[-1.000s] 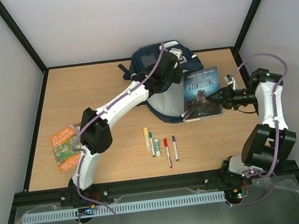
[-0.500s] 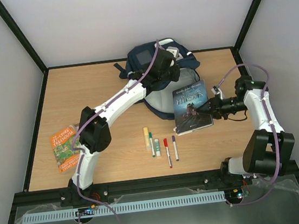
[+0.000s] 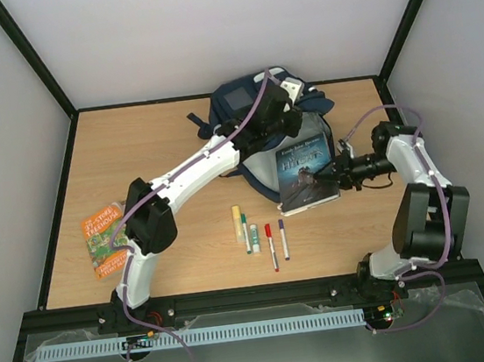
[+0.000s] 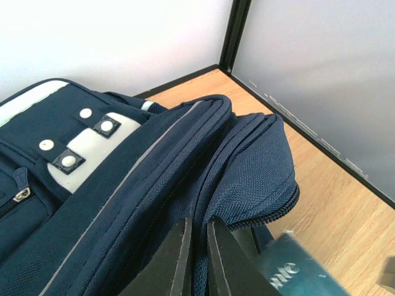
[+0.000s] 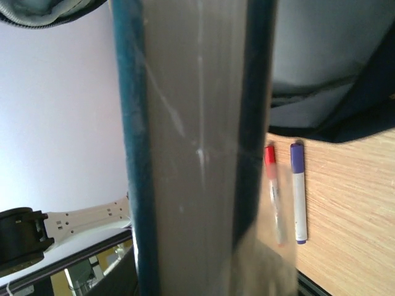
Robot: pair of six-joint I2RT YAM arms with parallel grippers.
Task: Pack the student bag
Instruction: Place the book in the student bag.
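bag: the student bag (image 3: 234, 101) is lying at the middle of the table's (image 3: 149, 139) far edge.
left gripper (image 4: 197, 231): is pinching shut on the bag's opening rim, lifting it.
right gripper (image 3: 336, 172): is clamping the dark book (image 3: 300, 165), tilting it toward the mouth.
next: probably calling for sliding the book's leading edge under the raised rim.

Dark book (image 3: 305, 169) slanted right of centre, orange paperback (image 3: 104, 240) flat at the worktop's (image 3: 158, 147) left edge (markers (image 3: 246, 233) lined up near the front).
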